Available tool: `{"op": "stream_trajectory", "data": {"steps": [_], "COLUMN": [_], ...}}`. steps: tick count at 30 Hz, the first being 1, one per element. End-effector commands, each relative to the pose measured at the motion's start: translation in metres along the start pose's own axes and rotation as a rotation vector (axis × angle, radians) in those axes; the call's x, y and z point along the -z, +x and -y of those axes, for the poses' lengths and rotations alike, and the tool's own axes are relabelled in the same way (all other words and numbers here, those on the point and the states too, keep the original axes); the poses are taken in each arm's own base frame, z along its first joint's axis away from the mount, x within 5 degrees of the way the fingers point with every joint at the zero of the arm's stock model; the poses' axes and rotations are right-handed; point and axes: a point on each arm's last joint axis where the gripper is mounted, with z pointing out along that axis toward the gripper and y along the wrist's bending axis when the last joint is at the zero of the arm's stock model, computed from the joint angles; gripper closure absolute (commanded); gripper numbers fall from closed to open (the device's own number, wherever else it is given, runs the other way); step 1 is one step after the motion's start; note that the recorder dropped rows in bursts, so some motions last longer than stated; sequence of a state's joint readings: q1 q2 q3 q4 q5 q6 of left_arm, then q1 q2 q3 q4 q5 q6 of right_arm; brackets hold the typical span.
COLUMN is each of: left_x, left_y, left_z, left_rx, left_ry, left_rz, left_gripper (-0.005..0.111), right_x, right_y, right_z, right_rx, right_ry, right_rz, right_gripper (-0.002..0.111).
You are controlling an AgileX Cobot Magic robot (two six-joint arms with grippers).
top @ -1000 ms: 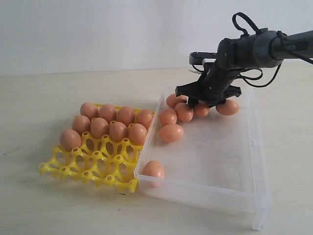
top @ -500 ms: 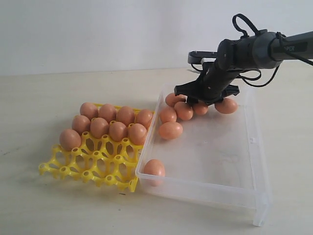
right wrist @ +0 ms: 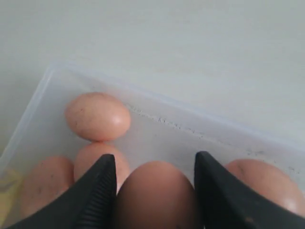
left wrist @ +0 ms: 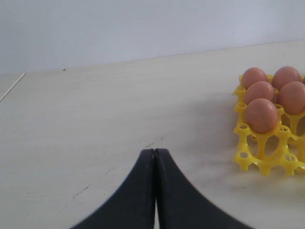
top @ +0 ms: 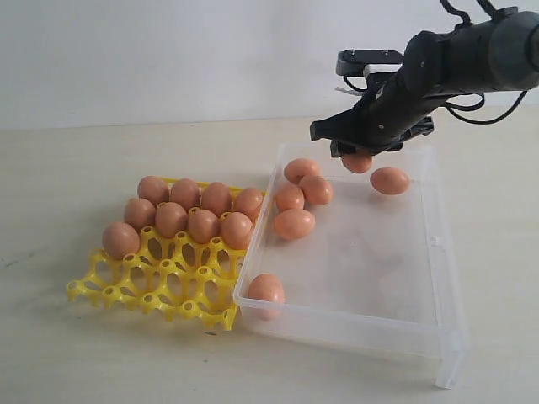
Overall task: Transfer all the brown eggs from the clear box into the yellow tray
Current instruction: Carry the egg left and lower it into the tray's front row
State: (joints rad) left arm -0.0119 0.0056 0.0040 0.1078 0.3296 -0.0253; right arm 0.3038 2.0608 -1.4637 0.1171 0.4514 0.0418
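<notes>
Right fingers (right wrist: 97,191): clamped on either side of one egg (top: 357,162), held in the air above the box's far end.
Box (top: 337,330): six loose eggs (top: 294,223), five at the far end, one in the near corner.
Tray (top: 126,293): left of the box, nine eggs (top: 203,225) in its far rows.
Left fingers (left wrist: 143,191): pressed together, empty, over the counter (left wrist: 95,119) beside the tray.

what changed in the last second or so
The right gripper rose out of the clear box, lifting one brown egg that it had closed on among the cluster at the far end. The other six eggs in the box and the nine eggs in the yellow tray stayed about where they were.
</notes>
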Motion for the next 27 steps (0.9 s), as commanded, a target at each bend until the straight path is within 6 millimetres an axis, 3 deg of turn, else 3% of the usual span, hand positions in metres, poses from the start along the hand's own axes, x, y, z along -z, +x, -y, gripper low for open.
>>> {"op": "stream_trajectory", "data": {"steps": [1,7,13,16,20,27], "left_x": [0.001,0.001,0.001,0.001,0.001,0.001], "left_y": [-0.003,-0.003,-0.003,-0.003,-0.003,-0.003], "left_z": [0.0,0.0,0.0,0.0,0.0,0.0], "left_rx": [0.011,0.011,0.011,0.011,0.011,0.011], "left_ry": [0.001,0.001,0.001,0.001,0.001,0.001], "left_rz": [0.023,0.023,0.023,0.023,0.023,0.023], "left_gripper": [0.107,0.107,0.107,0.107,0.107,0.107], "right_x": [0.037,0.071,0.081,0.075,0.061,0.032], "right_y": [0.006,0.037,0.078,0.085,0.088,0.084], "right_z": [-0.032,-0.101,-0.181,-0.197,-0.203,-0.218], "right_rx": [0.085,0.176,0.276,0.28,0.192,0.23], "right_ry": [-0.05,-0.198,-0.388,-0.428,-0.458,-0.462], "right_rz": [0.119,0.3,0.434,0.493,0.501,0.479], "right_gripper": [0.108,0.108,0.108,0.108,0.108,0.108]}}
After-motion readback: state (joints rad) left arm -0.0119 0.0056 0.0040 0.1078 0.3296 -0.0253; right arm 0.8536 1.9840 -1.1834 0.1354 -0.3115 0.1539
